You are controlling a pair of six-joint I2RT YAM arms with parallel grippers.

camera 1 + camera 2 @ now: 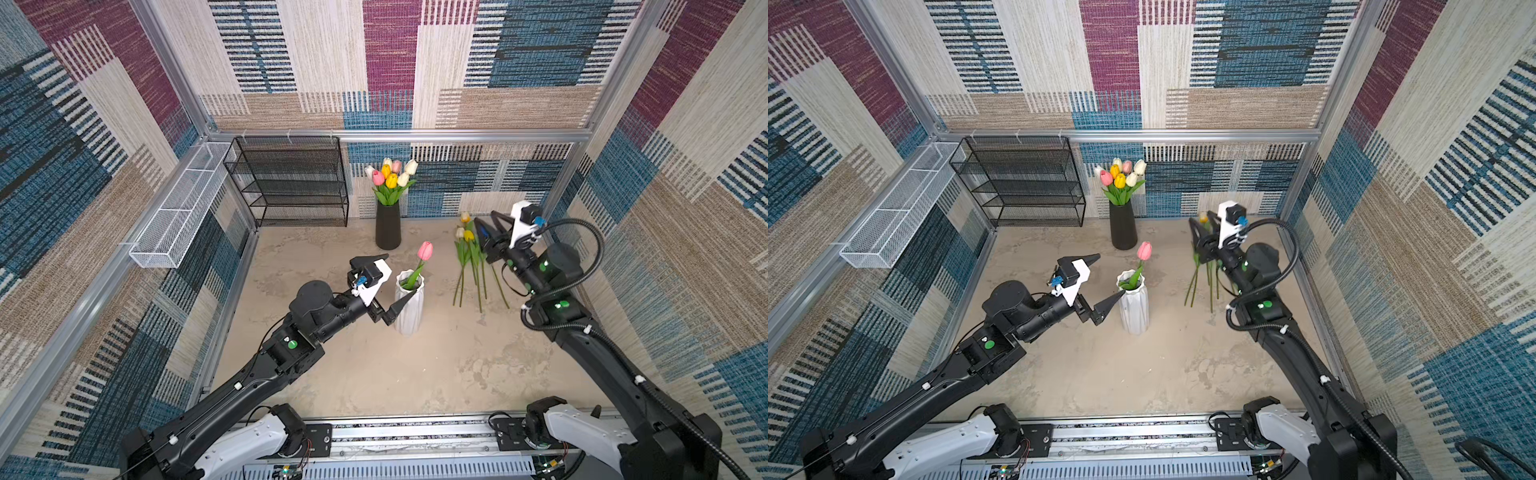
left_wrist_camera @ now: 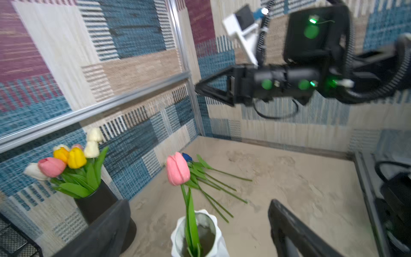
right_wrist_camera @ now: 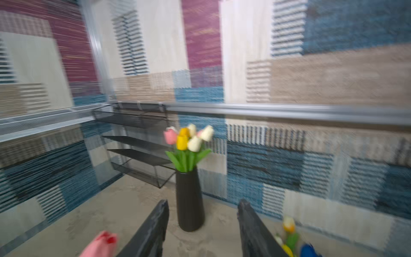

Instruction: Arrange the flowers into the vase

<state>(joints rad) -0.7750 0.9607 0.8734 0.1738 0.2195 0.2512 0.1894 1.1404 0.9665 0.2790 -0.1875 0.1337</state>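
Pink tulip: one pink-headed artificial tulip (image 1: 425, 250) on a long green stem is standing in the vase and leaning toward the back wall. The mouth is wide, so the stem is running down inside the vase.
Vase: the white ribbed ceramic vase (image 1: 409, 318) is sitting upright mid-table between the two arms, I'd say so that either one can reach it.
Loose flowers: the loose flowers (image 1: 467, 253), a small sheaf of tulips with yellow, cream and blue heads, are lying flat to the right of the vase and well apart from it. Their heads are pointing at the back wall and their stems are fanning toward the front, which is leaving the stems clear for a pick.
Left gripper: the black left gripper (image 1: 1111, 274) is hovering at the vase mouth with its jaws spread as wide as they go and carrying nothing. Its wrist view is framing vase and stem between the fingers with a gap on each side. To me it is bracketing the vase in case it tips.
Right gripper: the right gripper (image 1: 485, 217) is hanging over the heads of the sheaf, fingers parted and nothing between them. It is looking like a line-up for the next stem.
Black vase: the tall matte black vase (image 1: 387, 230) is standing by the back wall with a full bunch (image 1: 390, 176) of pink, yellow and white tulips, clear of both arms.
Progress: one stem is in and several are waiting, so it is early going.
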